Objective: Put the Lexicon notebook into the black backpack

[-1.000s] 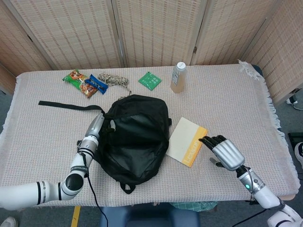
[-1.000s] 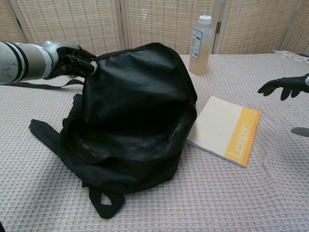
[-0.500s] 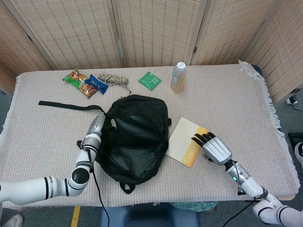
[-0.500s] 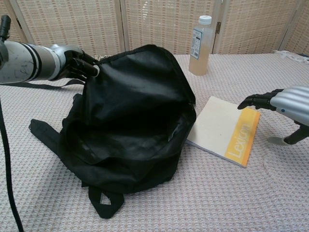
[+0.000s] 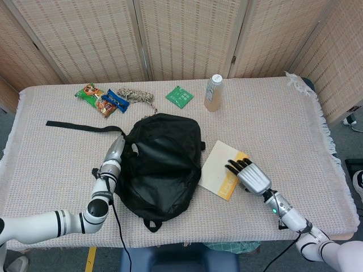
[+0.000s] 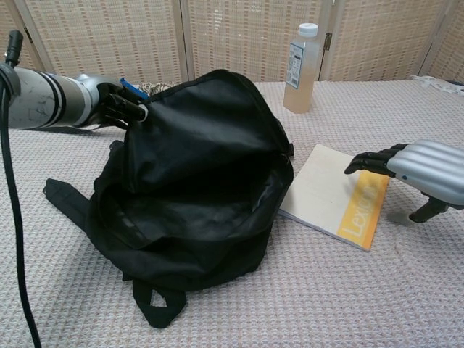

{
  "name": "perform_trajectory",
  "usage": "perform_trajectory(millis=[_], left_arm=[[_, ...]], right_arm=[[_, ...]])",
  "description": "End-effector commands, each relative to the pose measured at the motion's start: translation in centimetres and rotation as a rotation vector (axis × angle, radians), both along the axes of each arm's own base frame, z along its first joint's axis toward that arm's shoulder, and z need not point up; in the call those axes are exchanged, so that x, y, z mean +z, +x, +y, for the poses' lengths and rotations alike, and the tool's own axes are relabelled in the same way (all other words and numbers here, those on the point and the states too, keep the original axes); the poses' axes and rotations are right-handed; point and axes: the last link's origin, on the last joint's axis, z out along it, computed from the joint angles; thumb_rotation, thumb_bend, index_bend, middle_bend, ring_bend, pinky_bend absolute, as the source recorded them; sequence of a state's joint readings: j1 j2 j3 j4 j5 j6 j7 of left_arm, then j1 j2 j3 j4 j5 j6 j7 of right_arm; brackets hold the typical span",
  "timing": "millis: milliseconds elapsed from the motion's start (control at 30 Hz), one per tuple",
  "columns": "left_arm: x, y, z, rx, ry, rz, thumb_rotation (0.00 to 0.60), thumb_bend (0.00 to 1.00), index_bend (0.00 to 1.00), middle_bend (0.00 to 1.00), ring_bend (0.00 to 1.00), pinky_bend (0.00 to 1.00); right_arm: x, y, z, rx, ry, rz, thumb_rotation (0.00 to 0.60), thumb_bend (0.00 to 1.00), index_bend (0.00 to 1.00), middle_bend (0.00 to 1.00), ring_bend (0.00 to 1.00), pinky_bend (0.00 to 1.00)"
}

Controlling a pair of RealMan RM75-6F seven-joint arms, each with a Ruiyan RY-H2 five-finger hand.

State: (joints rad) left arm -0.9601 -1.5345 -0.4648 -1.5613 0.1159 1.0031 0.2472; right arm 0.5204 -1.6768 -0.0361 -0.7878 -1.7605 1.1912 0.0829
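The black backpack (image 5: 161, 161) (image 6: 199, 181) lies mid-table with its mouth gaping toward me. My left hand (image 5: 115, 154) (image 6: 109, 101) grips the bag's upper left edge and holds the opening up. The Lexicon notebook (image 5: 220, 169) (image 6: 330, 192), cream with an orange spine strip, lies flat on the cloth right of the bag. My right hand (image 5: 248, 175) (image 6: 420, 170) hovers over the notebook's orange edge, fingers (image 6: 366, 159) extended and apart above the cover, thumb hanging off the book's right side. It holds nothing.
A clear bottle (image 5: 213, 93) (image 6: 300, 58) stands behind the notebook. Snack packets (image 5: 96, 98), a coiled rope (image 5: 138, 97) and a green sachet (image 5: 179, 96) lie along the back. A black strap (image 5: 79, 126) trails left of the bag. Wicker screens close the rear.
My right hand has moved left from beside the notebook to over its orange edge. The left hand still holds the backpack's edge, shifted slightly.
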Motion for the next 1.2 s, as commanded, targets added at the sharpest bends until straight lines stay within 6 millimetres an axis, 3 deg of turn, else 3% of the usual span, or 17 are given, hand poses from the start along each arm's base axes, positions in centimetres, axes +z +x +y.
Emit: perform_trajectory(millis=[33,600,667,733,1200], left_arm=[[0.0,-0.1,0.1,0.005,-0.001,-0.001,0.6,0.77,0.72,0.41,0.3,0.12],[-0.2,-0.5,-0.2,-0.001,-0.014,-0.005,0.6,0.77,0.72,0.42,0.29,0.11],[0.8,0.5,0.7,-0.039,-0.019,0.017,0.6,0.77,0.72,0.41,0.29,0.11],[-0.6,-0.7,-0.6,-0.009,-0.036,0.023,0.6,0.77,0.72,0.42,0.29,0.11],[-0.1,-0.9,-0.5,-0.012,-0.018,-0.005,0.6,0.77,0.72,0.41,0.29,0.11]], right_arm=[[-0.3,0.2,-0.2,0.003,0.005,0.002,0.6,0.3,0.21,0.19,0.26,0.27],[-1.6,1.3,-1.1,0.028,0.017,0.013,0.6,0.3,0.27,0.21,0.3,0.27],[-1.6,1.5,-1.2,0.03,0.015,0.004,0.6,0.3,0.29,0.22,0.31,0.28],[-1.6,1.5,-1.4,0.031,0.013,0.001,0.6,0.3,0.31,0.23,0.32,0.28],[-1.0,1.8,-1.9,0.04,-0.003,-0.006,0.6,0.3,0.35,0.27,0.35,0.3]])
